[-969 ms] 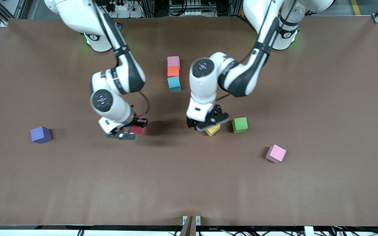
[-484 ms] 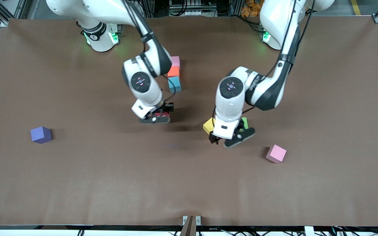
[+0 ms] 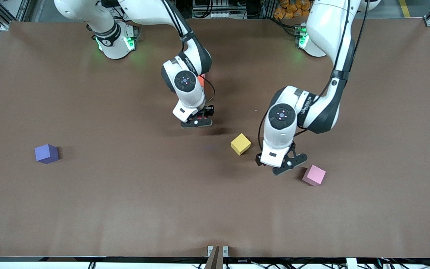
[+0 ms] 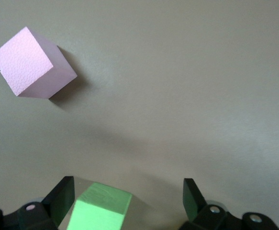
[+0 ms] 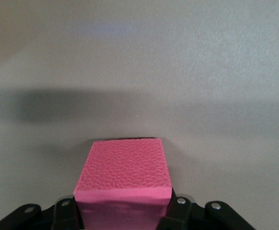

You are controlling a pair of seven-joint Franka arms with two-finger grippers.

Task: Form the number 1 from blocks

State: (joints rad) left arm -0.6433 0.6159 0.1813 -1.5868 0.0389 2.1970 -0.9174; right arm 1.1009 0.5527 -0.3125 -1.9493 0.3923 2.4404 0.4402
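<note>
My right gripper hangs over the table's middle, shut on the red block, which fills the space between its fingers. The right arm hides the block column there, apart from a sliver of the orange block. My left gripper is open and hovers over the green block, which sits on the table between its fingers, closer to one of them. The arm hides this block in the front view. One pink block lies beside this gripper, toward the left arm's end. The yellow block and the purple block lie loose.
The brown table is bare along the edge nearest the front camera. The purple block sits alone toward the right arm's end. Both arm bases stand at the table's back edge.
My right gripper carried the red block from near the purple block's side toward the block column. My left gripper moved off the yellow block, past it, to over the green block.
</note>
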